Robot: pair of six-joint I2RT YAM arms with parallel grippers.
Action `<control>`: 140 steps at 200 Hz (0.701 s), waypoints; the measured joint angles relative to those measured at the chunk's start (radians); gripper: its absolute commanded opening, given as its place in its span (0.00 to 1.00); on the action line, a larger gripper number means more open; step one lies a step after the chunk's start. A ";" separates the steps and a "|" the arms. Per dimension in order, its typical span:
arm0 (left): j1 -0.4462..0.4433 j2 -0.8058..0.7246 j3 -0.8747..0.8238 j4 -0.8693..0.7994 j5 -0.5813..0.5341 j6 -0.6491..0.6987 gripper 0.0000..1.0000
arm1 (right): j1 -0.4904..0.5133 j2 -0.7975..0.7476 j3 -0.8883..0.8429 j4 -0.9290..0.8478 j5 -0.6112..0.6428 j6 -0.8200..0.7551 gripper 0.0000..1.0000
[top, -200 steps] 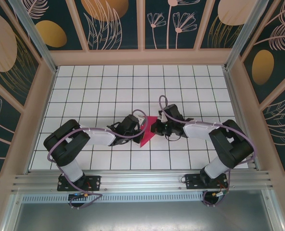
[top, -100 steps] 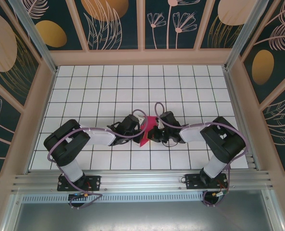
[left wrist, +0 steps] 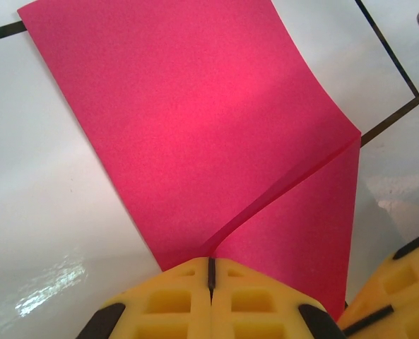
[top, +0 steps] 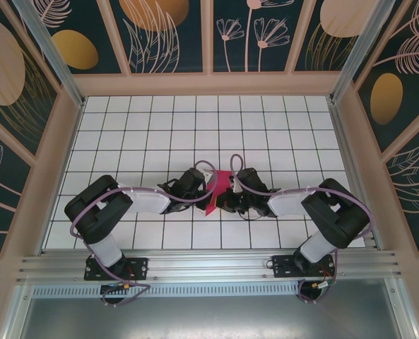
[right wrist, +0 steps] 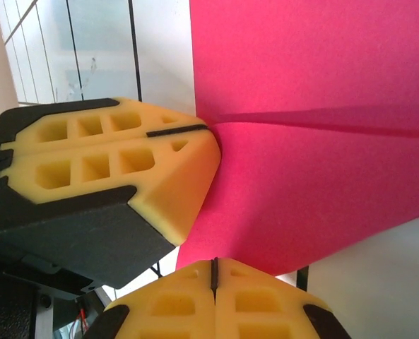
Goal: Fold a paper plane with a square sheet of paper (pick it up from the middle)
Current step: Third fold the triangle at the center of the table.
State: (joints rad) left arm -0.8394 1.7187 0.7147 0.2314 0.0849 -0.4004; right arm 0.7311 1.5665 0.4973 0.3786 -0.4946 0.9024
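Observation:
The magenta-red sheet of paper [top: 217, 188] is folded along a crease and lies on the white tiled table between both arms. In the left wrist view the sheet of paper [left wrist: 195, 134] shows two layers meeting at my left gripper [left wrist: 210, 265], whose yellow fingers are shut on the crease. In the right wrist view the paper [right wrist: 322, 141] spreads above my right gripper [right wrist: 213, 267], shut empty at its lower edge. The left gripper [right wrist: 208, 128] pinches the fold from the side there. From above, the left gripper [top: 205, 191] and right gripper [top: 225, 198] nearly touch.
The white tiled table [top: 160, 134] is walled by wooden rails and patterned panels [top: 167, 35]. A metal rail [top: 209, 265] runs along the near edge by the arm bases. Tiles stretch free behind and to both sides of the arms.
My right gripper has moved left and a little nearer, closing in on the paper beside the left gripper. The paper looks narrower from above. The left arm has stayed put.

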 measured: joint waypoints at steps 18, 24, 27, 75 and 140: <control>0.000 0.002 0.003 0.000 0.000 0.000 0.00 | 0.005 0.023 -0.001 0.039 -0.002 0.015 0.03; 0.000 0.003 0.004 0.000 0.000 0.000 0.00 | 0.006 0.034 -0.001 0.051 -0.002 0.021 0.03; 0.000 0.003 0.004 0.000 0.000 0.000 0.00 | 0.007 0.040 -0.001 0.055 -0.002 0.022 0.03; 0.000 0.005 0.006 0.000 0.000 0.000 0.00 | 0.008 0.090 -0.016 0.121 -0.004 0.048 0.03; 0.000 0.005 0.006 0.000 0.000 0.000 0.00 | 0.021 0.012 -0.049 0.137 -0.002 0.073 0.04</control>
State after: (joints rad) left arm -0.8394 1.7237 0.7204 0.2314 0.0849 -0.4004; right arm 0.7517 1.5787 0.4484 0.5156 -0.4965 0.9756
